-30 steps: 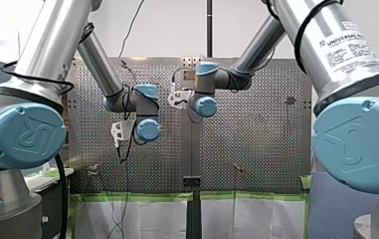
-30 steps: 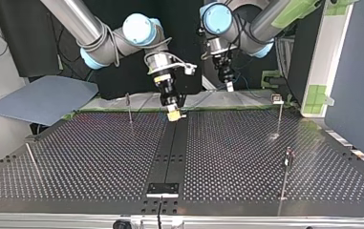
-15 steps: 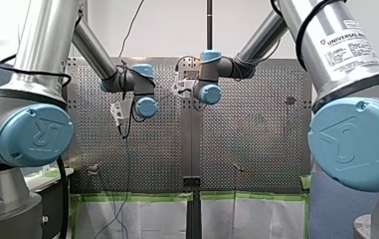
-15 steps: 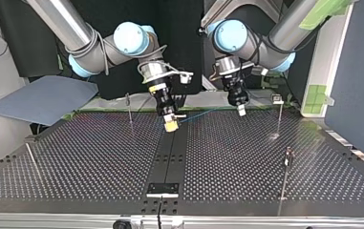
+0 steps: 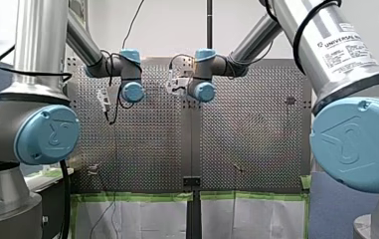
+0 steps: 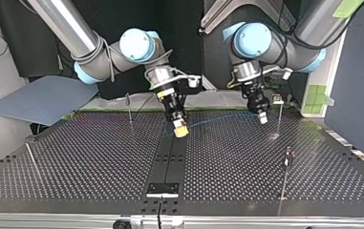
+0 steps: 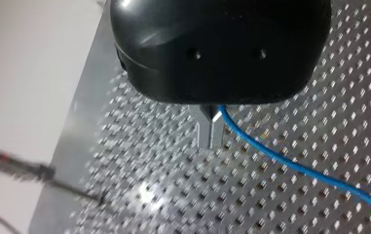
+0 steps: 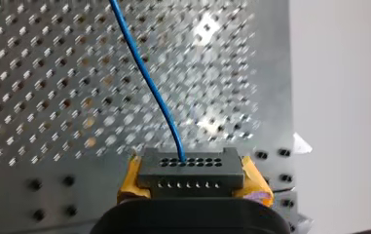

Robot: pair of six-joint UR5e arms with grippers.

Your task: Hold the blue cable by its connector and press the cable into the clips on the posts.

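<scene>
**Holding the blue cable between both claws**

Grips the grey connector in my right claw, with yellow pads clamped against its two ends. Leads the blue cable out of one hole in the connector's upper row. Carries it across above the perforated table to my left claw at the top view's right.

Pinches the cable there between metal fingers drawn close together. Lets the blue line emerge near their root and trail off to one side over the holes in the left wrist view.

Hangs both claws above the table, towards its far edge in the top view. Sets the right one over the dark centre strip. Sets the left one just beside a thin post topped by a small clip.

Ends the cable at the left claw, lower than that clip and not pressed into it.

Shows three more posts in the top view:
- one upright near the far edge, at the left of my right claw
- one nearer the camera at the right
- one leaning at the left
</scene>
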